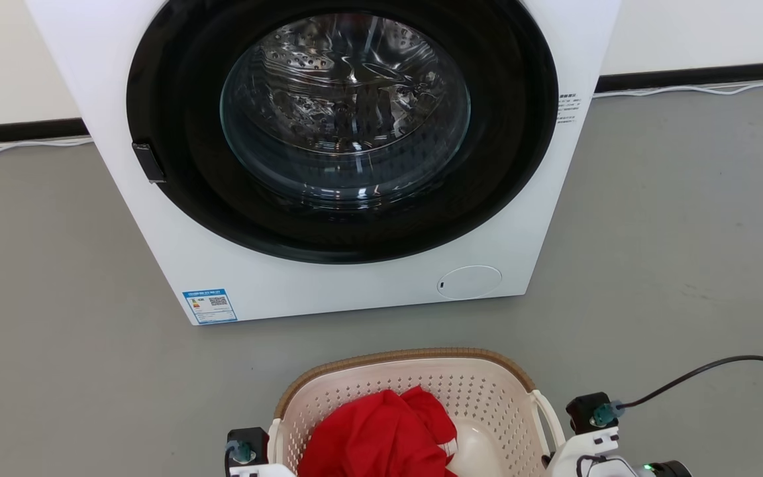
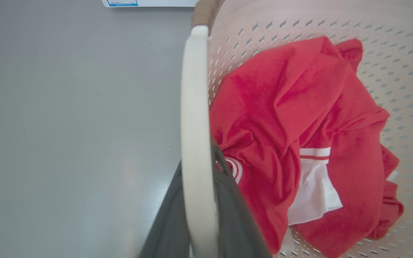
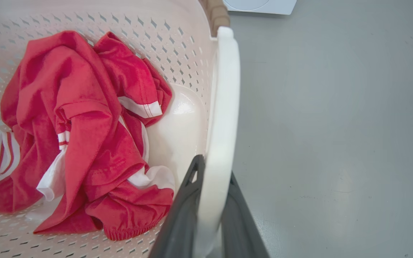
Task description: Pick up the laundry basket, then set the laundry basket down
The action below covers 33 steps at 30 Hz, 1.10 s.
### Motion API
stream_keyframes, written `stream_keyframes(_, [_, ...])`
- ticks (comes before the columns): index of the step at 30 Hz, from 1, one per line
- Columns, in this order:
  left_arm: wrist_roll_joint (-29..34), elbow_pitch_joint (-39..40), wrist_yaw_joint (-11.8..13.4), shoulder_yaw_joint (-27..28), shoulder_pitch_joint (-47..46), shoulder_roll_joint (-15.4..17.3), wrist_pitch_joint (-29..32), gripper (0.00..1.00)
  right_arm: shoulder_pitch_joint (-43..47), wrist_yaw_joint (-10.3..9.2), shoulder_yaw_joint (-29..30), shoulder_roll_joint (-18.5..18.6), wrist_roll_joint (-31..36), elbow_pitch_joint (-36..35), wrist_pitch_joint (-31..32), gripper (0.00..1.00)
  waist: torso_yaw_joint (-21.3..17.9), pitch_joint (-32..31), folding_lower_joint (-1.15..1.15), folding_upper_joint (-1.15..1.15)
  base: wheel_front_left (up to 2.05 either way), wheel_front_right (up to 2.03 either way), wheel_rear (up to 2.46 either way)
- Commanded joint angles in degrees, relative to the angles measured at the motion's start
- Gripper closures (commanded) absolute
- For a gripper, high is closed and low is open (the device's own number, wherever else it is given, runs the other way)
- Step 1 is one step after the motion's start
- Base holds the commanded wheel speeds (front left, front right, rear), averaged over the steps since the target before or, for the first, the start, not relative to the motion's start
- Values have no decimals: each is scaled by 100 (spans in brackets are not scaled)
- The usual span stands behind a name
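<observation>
The laundry basket (image 1: 462,389), cream-white and perforated with a brown woven-look rim (image 1: 408,355), is at the bottom centre of the head view, in front of the washing machine. A crumpled red garment with white trim (image 1: 381,437) lies inside it. In the left wrist view my left gripper (image 2: 197,161) is shut on the basket's white loop handle (image 2: 193,100), one dark finger on each side. In the right wrist view my right gripper (image 3: 214,168) is shut on the opposite white handle (image 3: 224,104) in the same way. I cannot tell whether the basket touches the floor.
A large white washing machine (image 1: 328,295) with a closed round glass door (image 1: 345,112) stands just beyond the basket. Grey floor (image 1: 673,252) spreads to both sides. A black cable (image 1: 706,366) runs from my right wrist. White cords lie along the back wall (image 1: 699,88).
</observation>
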State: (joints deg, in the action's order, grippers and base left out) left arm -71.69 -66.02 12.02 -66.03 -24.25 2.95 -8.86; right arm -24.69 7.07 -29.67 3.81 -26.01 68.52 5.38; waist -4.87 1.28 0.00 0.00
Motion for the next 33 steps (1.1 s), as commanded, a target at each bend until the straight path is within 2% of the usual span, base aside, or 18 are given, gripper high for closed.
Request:
stream_keyframes(1, [-24,58,-30,53,-364,-7,-147,100,-96,42,-143,-93,5,-165,-4,100,-1,-1,0,0,0,0,0])
stream_keyframes(21, [-215,44,-14,-185,-441,-7,-205,100,-78,42,-189,-93,-41,-218,-19,100,16,57,0,0,0,0,0])
stream_keyframes(33, [-254,86,10,-242,-924,-7,-355,100,-418,42,-41,-93,46,-209,-288,100,116,668,0,0,0,0,0])
